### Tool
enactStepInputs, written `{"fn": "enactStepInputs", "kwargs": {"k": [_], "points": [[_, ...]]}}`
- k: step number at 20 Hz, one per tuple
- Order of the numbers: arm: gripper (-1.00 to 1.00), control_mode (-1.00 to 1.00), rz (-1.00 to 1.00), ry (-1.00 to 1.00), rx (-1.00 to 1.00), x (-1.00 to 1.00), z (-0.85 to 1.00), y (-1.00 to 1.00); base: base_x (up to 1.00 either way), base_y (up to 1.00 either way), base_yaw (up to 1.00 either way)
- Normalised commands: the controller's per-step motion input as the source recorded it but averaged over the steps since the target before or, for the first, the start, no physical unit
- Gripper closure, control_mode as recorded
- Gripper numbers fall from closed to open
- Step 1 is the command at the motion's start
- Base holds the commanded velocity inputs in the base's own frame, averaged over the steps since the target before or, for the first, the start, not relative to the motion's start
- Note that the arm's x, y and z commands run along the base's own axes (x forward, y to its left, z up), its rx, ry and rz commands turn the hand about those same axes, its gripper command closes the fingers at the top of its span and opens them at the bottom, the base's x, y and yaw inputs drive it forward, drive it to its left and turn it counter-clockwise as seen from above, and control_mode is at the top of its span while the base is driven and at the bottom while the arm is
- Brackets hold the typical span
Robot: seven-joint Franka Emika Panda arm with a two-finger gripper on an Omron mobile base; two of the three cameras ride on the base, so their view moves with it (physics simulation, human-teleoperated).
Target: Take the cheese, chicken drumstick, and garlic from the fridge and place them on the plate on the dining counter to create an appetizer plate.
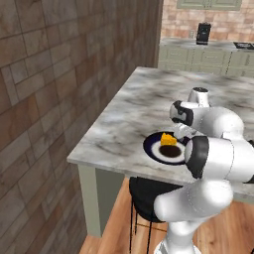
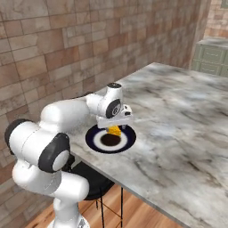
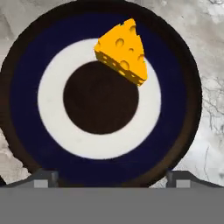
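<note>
Held just above the plate [image 3: 100,35], the gripper [image 3: 111,177] is seen with its jaws spread wide and nothing between them; the two fingertips [image 3: 43,179] stand at the lower left and lower right of the hand view. The cheese [image 3: 122,52] is laid on the plate, across its pale ring, in the upper middle of that view, apart from the fingertips. The plate is set near the edge of the dining counter [image 1: 124,109], at the centre of the left base view. A black stool [image 1: 144,193] is seen below that edge.
</note>
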Motion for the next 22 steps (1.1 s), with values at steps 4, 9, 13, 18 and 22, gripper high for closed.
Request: {"fn": "enactStepInputs", "kwargs": {"k": [4, 9, 13, 18, 22], "points": [[-1.00, -1.00, -0.45, -0.53, 0.05, -0.66, 1.00, 0.34, 0.00, 0.00, 0.00], [-1.00, -1.00, -0.53, -0.57, 0.11, -0.44, 1.00, 0.39, 0.00, 0.00, 0.00], [-1.00, -1.00, -0.27, -0.26, 0.17, -0.84, 0.85, 0.04, 0.00, 0.00, 0.00], [-1.00, -1.00, -0.03, -0.09, 0.18, -0.90, 0.53, -0.05, 0.00, 0.00, 0.00], [-1.00, -1.00, 0.00, -0.01, 0.00, -0.66, 0.42, 0.02, 0.00, 0.00, 0.00]]}}
